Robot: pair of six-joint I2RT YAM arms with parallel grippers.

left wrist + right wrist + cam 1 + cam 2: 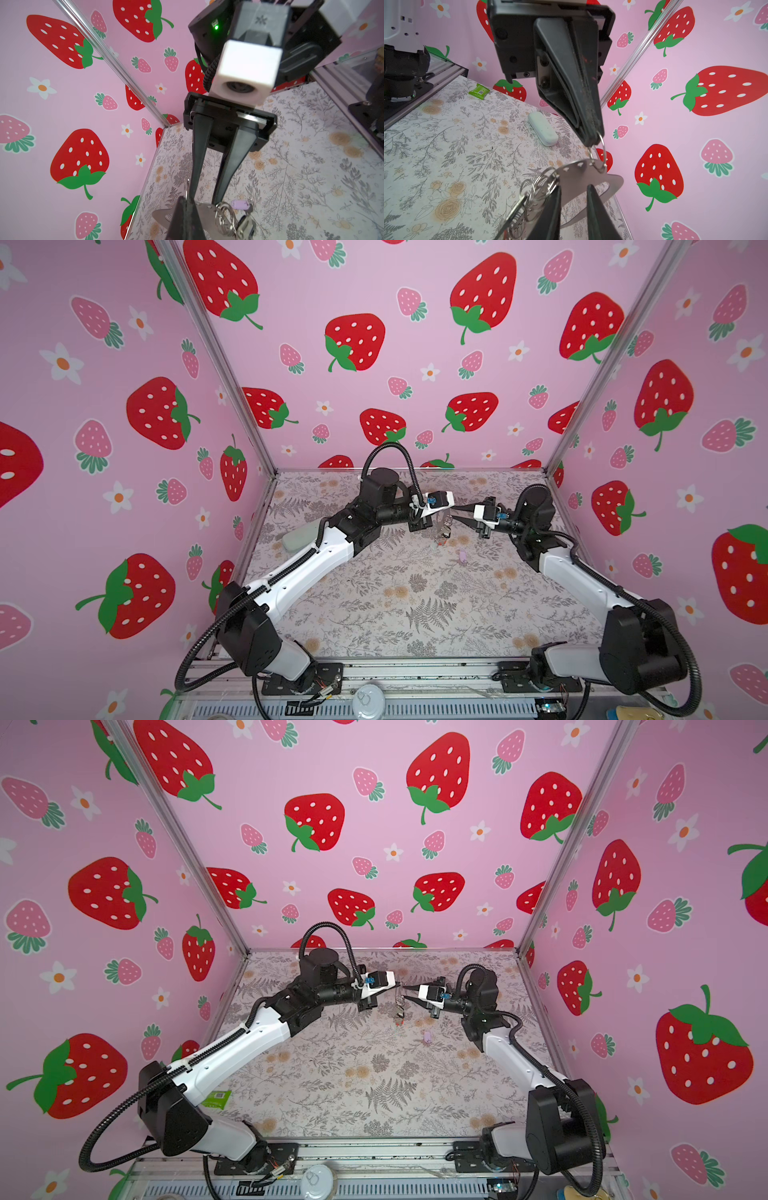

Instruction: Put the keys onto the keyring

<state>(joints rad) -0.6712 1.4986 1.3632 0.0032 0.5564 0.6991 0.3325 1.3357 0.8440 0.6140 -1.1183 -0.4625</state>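
Both top views look down from high above the front edge onto the whole floral surface (415, 605), the left arm (299, 568), the right arm (582, 576) and three strawberry walls (374, 344), sharing almost the same scene, slightly offset sideways. The left wrist camera peers close along its own jaws at the right gripper (205, 197) facing it; the right wrist camera looks back, equally near, at the left gripper (591, 141). Both wrist views share the keyring (600, 158) between them
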